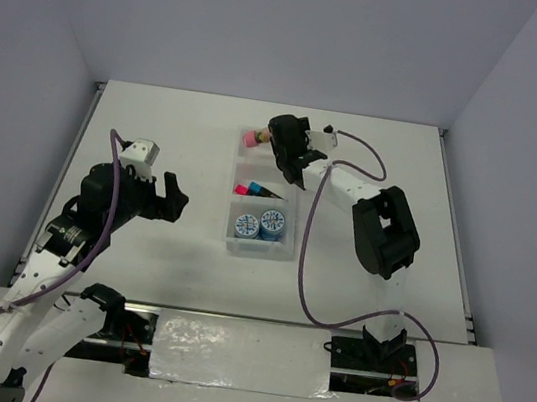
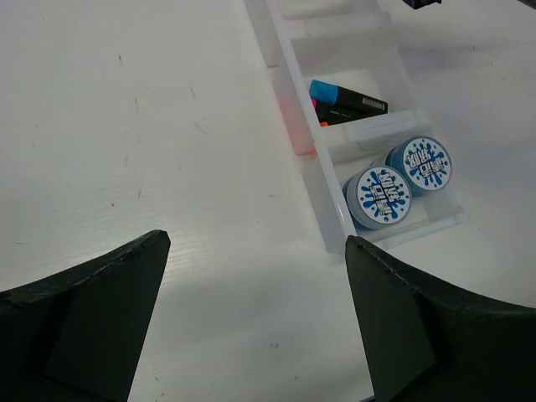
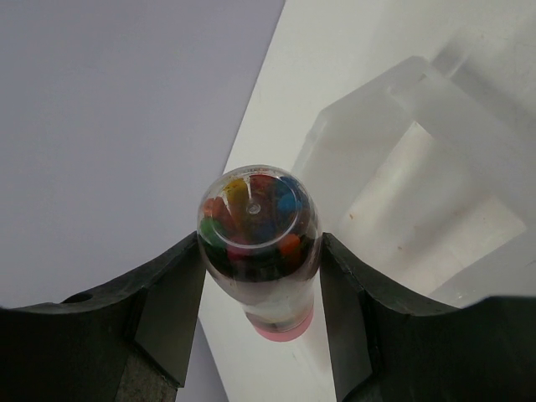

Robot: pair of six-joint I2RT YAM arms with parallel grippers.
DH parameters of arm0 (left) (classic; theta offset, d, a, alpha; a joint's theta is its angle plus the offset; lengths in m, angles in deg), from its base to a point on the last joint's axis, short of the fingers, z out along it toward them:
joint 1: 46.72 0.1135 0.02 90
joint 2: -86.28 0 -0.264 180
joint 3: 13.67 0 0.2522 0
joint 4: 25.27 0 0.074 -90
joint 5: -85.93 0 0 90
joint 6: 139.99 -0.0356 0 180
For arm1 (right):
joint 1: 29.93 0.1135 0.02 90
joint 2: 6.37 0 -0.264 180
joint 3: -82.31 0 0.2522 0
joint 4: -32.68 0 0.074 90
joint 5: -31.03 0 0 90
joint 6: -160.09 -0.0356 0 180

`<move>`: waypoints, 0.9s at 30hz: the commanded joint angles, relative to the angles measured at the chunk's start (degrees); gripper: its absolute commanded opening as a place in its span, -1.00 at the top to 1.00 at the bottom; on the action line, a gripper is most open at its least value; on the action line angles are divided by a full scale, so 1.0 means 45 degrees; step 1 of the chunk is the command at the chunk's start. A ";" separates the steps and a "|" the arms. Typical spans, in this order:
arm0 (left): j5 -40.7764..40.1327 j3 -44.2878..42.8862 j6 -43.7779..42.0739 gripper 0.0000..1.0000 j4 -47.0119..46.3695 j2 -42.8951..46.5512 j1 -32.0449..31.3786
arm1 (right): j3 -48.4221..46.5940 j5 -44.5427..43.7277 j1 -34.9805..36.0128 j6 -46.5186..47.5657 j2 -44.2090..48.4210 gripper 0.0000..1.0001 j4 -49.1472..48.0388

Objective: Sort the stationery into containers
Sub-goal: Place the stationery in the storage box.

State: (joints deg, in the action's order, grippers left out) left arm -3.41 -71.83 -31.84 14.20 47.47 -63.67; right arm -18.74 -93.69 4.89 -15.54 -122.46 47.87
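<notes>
The right fingers [image 3: 167,310] clenched the pink tube [image 3: 258,226] above the far compartment of the clear tray [image 1: 238,171], apparently the last sorting step; lowering and letting go seemed next. The left fingers [image 2: 100,293] hung released over the bench [image 2: 167,126]. Rolls [image 2: 381,194] and markers [image 2: 347,99] lay in their compartments, though only two markers could be made out.

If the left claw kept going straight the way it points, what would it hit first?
The left gripper would probably meet the bare white table first, beside the clear tray; depth is unclear.
</notes>
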 commanded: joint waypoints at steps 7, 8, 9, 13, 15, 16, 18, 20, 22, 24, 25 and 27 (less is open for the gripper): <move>0.0281 -0.0230 -0.0167 -0.99 -0.0500 0.0225 0.0075 | -0.0682 0.0274 -0.0103 -0.0444 -0.0452 0.18 0.0073; 0.0282 -0.0230 -0.0167 -0.99 -0.0480 0.0225 0.0075 | -0.0662 0.0293 -0.0103 -0.0484 -0.0452 0.13 0.0034; 0.0262 -0.0250 -0.0167 -0.99 -0.0480 0.0225 0.0075 | -0.0681 0.0313 -0.0103 -0.0465 -0.0471 0.00 0.0072; 0.0301 -0.0231 -0.0167 -0.99 -0.0499 0.0264 0.0075 | -0.1052 0.0546 -0.0142 -0.0348 -0.0529 -0.32 0.0365; 0.0321 -0.0230 -0.0167 -0.99 -0.0500 0.0303 0.0075 | -0.1091 0.0606 -0.0142 -0.0328 -0.0510 -0.97 0.0307; 0.0321 -0.0230 -0.0167 -0.99 -0.0500 0.0303 0.0075 | -0.1091 0.0625 -0.0142 -0.0289 -0.0491 -0.99 0.0346; 0.0321 -0.0230 -0.0167 -0.99 -0.0480 0.0323 0.0075 | -0.1228 0.0664 -0.0142 -0.0269 -0.0432 -1.00 0.0482; 0.0340 -0.0231 -0.0186 -0.99 -0.0480 0.0323 0.0075 | -0.1209 0.0684 -0.0201 -0.0250 -0.0393 -1.00 0.0541; 0.0321 -0.0211 -0.0167 -0.99 -0.0480 0.0323 0.0075 | -0.1092 0.0704 -0.0240 -0.0231 -0.0199 -1.00 0.0464; 0.0263 -0.0230 -0.0167 -0.99 -0.0480 0.0342 0.0075 | -0.0955 0.0626 -0.0279 -0.0114 0.0074 -1.00 0.0502; 0.0185 -0.0230 -0.0147 -0.99 -0.0461 0.0343 0.0075 | -0.0935 0.0587 -0.0337 -0.0016 0.0211 -0.99 0.0541; -0.0340 -0.0250 0.0047 -0.99 -0.0383 0.0304 0.0075 | -0.0935 0.0625 -0.0454 0.0643 0.0697 -1.00 0.0619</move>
State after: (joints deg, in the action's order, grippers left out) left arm -2.91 -71.83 -31.82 14.20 48.28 -63.67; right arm -21.78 -89.74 3.93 -15.63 -124.73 50.17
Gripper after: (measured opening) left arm 0.994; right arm 0.996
